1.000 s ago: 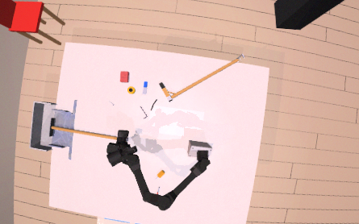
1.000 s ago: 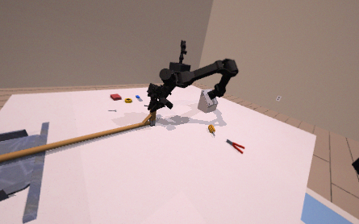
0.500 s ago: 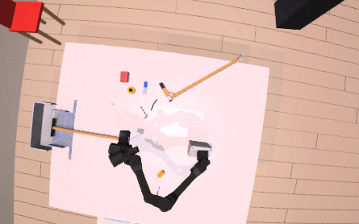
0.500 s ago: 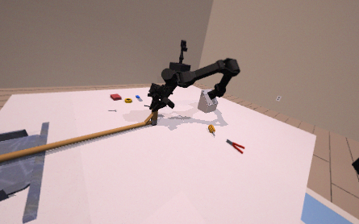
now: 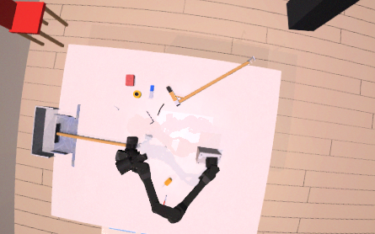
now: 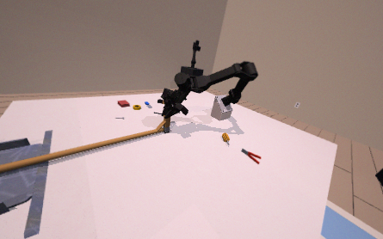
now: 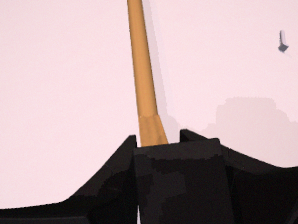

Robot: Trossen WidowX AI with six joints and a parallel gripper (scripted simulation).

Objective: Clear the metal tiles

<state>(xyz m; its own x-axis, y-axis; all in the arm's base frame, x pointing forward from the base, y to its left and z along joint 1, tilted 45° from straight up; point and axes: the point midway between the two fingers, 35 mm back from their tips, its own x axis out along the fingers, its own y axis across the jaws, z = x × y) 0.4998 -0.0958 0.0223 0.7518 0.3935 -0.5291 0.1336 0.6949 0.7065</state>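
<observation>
The long scraper [image 5: 93, 139] [image 6: 99, 147] [image 7: 142, 60] has an orange wooden shaft. My gripper [image 5: 131, 146] [image 6: 167, 117] [image 7: 158, 139] is shut on its handle end, just above the table. The shaft reaches left over the steel bench plate [image 5: 66, 145] [image 6: 17, 185]. The scraper's dark head [image 5: 57, 132] is at the plate's far end, by the catch box [image 5: 41, 126]. I can make out no metal tile on the visible part of the plate. The shaft and head hide some of it, and the box's inside is too small to read.
A second long wooden tool [image 5: 215, 81] lies at the back right. A red block [image 5: 130, 80] [image 6: 123, 103], a yellow tape roll [image 5: 136, 94] [image 6: 137, 107] and a blue-ended item [image 5: 152, 88] lie behind the arm. A yellow screwdriver [image 5: 168, 181] [image 6: 225, 137] and red pliers [image 6: 249, 155] lie near the arm.
</observation>
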